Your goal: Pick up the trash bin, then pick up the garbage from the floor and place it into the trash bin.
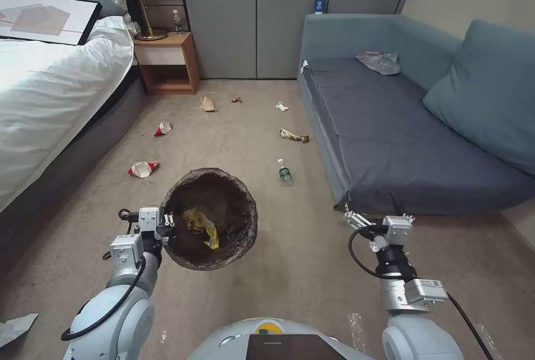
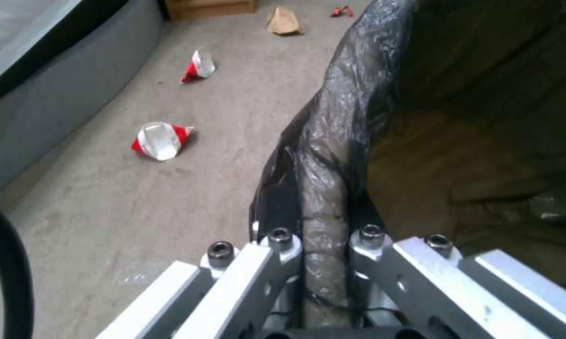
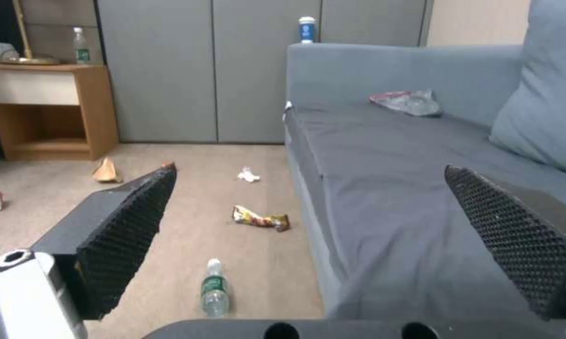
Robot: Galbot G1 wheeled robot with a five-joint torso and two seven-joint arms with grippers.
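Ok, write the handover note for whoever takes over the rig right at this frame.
Left end effector: shut on the bagged rim of the trash bin, holding it up in front of the robot.
Right end effector: open, holding nothing, near the sofa corner.
Done: bin picked up; one yellow wrapper inside.
Left on the floor: bottle, dark wrapper, tissue, paper bag, small red scrap, two red-white wrappers.

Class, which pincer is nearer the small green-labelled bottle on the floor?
The right pincer, open beside the sofa, with the bottle just ahead. The left pincer clamps the trash bin rim.
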